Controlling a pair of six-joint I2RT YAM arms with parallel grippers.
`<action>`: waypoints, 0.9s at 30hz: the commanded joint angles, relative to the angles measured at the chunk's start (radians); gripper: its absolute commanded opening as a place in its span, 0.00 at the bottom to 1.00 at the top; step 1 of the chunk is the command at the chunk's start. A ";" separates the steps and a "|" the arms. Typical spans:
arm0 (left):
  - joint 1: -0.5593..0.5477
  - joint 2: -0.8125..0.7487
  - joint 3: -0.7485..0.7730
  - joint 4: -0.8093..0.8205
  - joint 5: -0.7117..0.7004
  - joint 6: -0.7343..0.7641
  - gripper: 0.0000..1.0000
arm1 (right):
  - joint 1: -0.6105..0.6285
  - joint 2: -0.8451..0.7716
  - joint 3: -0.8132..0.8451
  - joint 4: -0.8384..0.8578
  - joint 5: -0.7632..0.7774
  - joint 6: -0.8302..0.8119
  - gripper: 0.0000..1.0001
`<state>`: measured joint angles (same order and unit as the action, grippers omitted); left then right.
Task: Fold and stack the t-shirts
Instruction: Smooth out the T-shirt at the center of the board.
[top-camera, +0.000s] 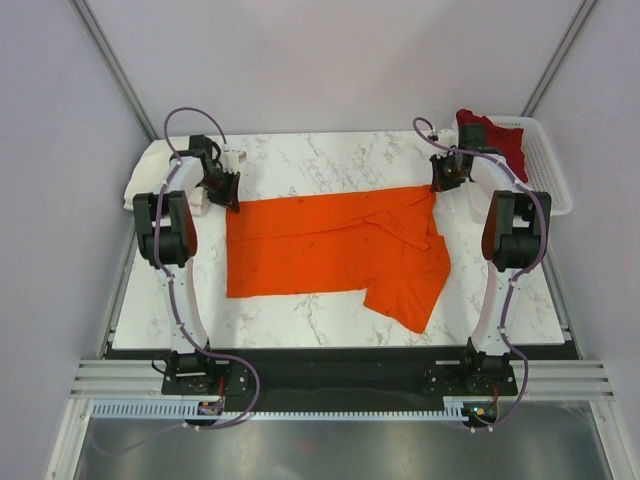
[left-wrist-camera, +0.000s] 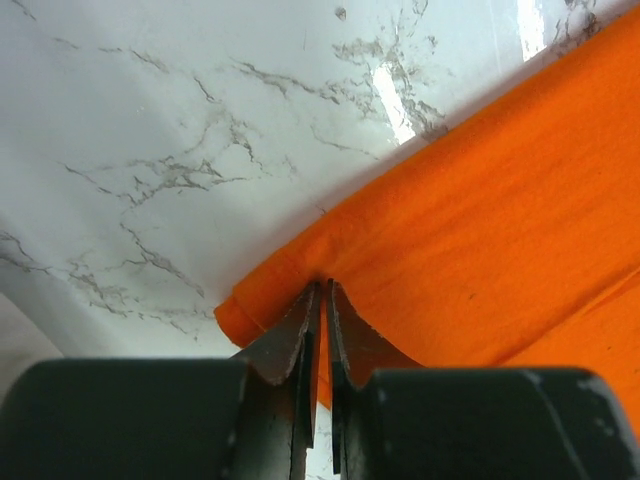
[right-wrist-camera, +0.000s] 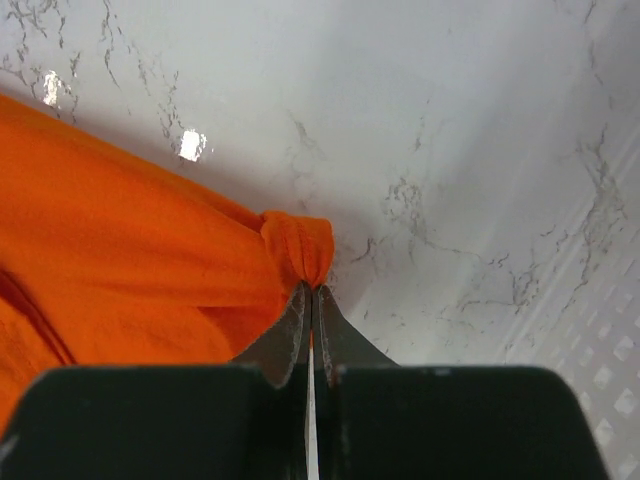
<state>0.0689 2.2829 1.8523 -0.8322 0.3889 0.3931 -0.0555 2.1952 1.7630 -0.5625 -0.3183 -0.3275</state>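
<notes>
Bright orange cloth t-shirt (top-camera: 320, 250) lies mid-frame on the white marbled table (top-camera: 300, 165), long axis running left to right. Left jaws clench its upper-left corner, right jaws its upper-right corner.

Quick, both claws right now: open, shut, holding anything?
Left claw: closed, pinching the edge of the orange t-shirt.
Right claw: closed, pinching a bunched corner of the same shirt.
</notes>
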 joint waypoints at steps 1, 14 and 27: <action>0.000 0.036 0.035 0.007 -0.073 -0.011 0.12 | -0.015 0.001 0.044 0.004 -0.007 0.010 0.00; 0.000 0.084 0.080 0.010 -0.122 0.010 0.10 | -0.032 -0.023 0.052 -0.013 -0.033 0.005 0.00; -0.003 0.118 0.168 0.008 -0.196 0.038 0.10 | -0.033 -0.008 0.092 -0.011 0.048 0.039 0.00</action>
<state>0.0540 2.3615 1.9923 -0.8352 0.2955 0.3908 -0.0700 2.1952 1.8027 -0.5991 -0.3340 -0.3042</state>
